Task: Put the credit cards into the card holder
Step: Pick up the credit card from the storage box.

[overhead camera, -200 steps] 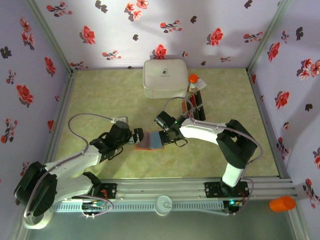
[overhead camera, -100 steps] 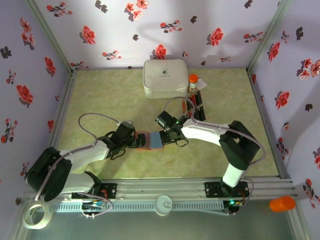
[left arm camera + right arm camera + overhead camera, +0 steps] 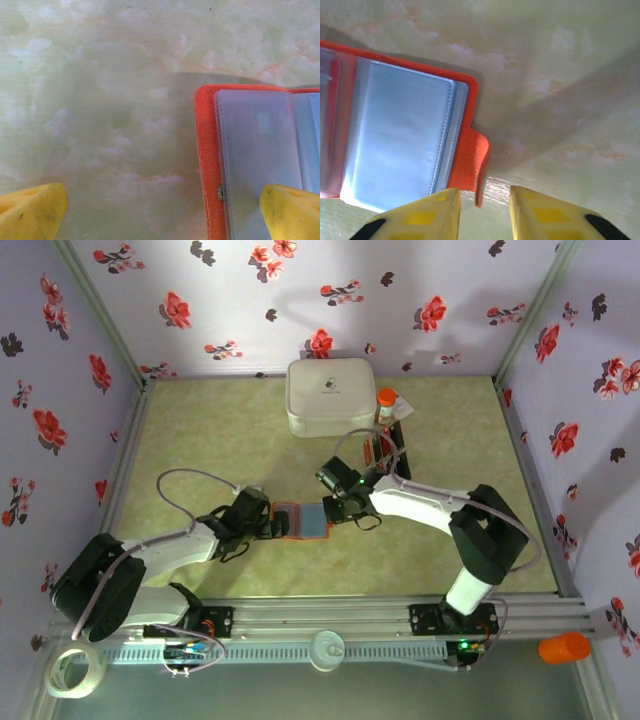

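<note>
1. Setting: a pale green marbled table boxed in by floral-papered walls. A white case stood at the far centre.
2. The card holder lay opened flat at the near centre of the table, between the two grippers, blue-grey sleeves facing up.
3. Change, right side: a second earlier the right gripper was clamped shut at the holder's right edge. Its jaws had since parted. In the right wrist view the orange closing tab stood between the fingers with a gap either side, so it looked released.
4. Change, left side: the left gripper had dropped to the holder's left edge. Its jaws were spread fully, gripping nothing, one finger over the left sleeve.
5. Judgement: the opening step looked done, and the right arm was free to fetch a card.
6. The credit cards, red and black, lay at the far right of the holder, well apart from it.
7. Unclear: cable and arm partly covered the cards, so no count was possible. A reddish tint under the left sleeve could be a card or the cover; I could not tell.
</note>
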